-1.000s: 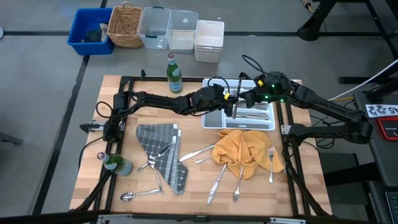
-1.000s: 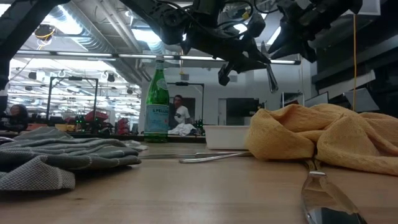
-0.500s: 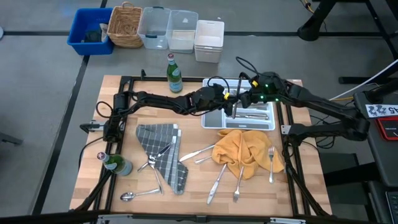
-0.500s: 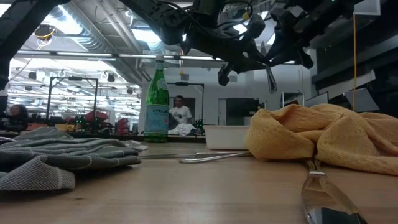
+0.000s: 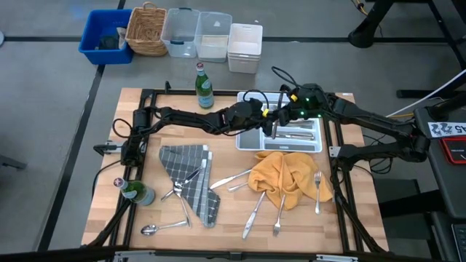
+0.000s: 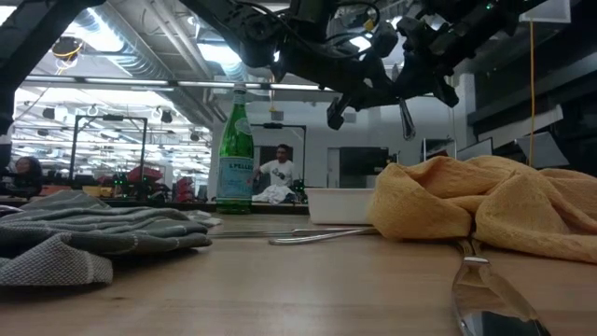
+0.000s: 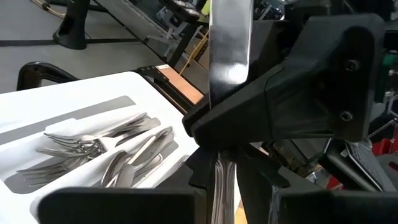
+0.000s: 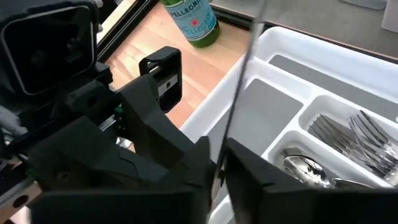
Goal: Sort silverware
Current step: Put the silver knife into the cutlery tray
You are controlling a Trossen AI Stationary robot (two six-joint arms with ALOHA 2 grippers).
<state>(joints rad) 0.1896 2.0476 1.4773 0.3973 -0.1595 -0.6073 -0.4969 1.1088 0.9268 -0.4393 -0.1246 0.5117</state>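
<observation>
Moved in closer since a moment ago, right pincer (image 8: 217, 168), now up against the left pincer (image 7: 224, 168) above the white tray (image 5: 279, 151). Pinched tight on the knife (image 7: 229, 50), with the thin blade running straight between its two fingers. Left pincer clamped on the same knife lower down, at the handle end. Knife standing upright, held in the air by both, not touching the tray. Forks (image 7: 93, 140) lying below in one tray slot. More loose silverware on the table around the yellow cloth (image 5: 287, 175).
</observation>
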